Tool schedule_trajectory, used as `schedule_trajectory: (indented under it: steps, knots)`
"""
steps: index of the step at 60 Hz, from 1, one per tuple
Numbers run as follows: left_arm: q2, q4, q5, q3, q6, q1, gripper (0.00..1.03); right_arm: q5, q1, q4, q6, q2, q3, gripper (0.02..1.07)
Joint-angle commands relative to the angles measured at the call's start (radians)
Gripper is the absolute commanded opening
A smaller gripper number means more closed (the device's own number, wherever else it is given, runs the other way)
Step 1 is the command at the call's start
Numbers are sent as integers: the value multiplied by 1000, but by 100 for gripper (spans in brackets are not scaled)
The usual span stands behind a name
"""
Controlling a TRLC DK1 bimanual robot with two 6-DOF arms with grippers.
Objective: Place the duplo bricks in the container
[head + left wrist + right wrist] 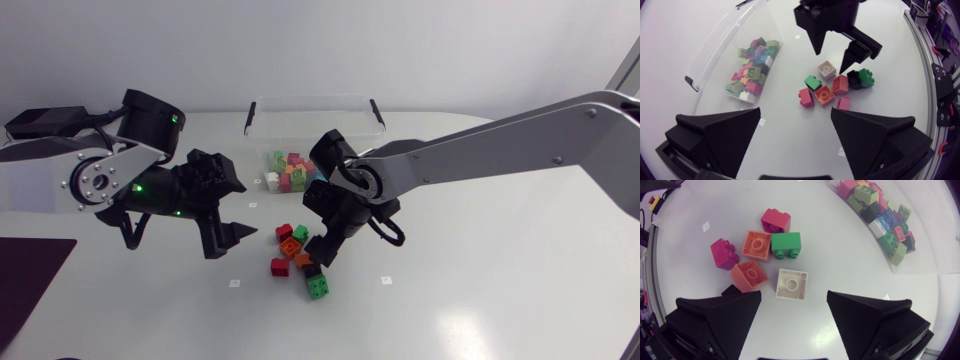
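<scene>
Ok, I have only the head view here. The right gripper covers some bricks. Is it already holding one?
Observer: No. The right gripper is open; a white brick lies between its fingertips, touching neither.
Operator: Which way does this brick lie?
Observer: Hollow side up.
Operator: And the orange ones?
Observer: One orange brick lies hollow side up too, the other on its side, beside the white one.

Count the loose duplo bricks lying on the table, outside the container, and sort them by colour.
Orange bricks: 2
Green bricks: 2
Red brick: 1
Pink brick: 1
White brick: 1
Black brick: 1
Total: 8
</scene>
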Motion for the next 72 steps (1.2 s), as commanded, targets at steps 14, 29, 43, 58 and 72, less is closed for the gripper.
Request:
schedule_trajectory:
  steps: [14, 29, 43, 58, 72]
  knots:
    - [29, -13, 14, -79, 78, -71, 98, 8, 5, -64, 24, 90, 91, 82]
    - [120, 1, 14, -92, 95, -121, 98, 8, 3, -95, 23, 135, 126, 65]
    - [200, 27, 14, -85, 108, -155, 98, 1, -6, -119, 17, 144, 132, 31]
    - [278, 47, 14, -61, 108, -169, 98, -9, -33, -127, 10, 46, 91, 30]
    - [309, 91, 14, -61, 98, -187, 97, -27, -72, -145, 4, -65, 62, 30]
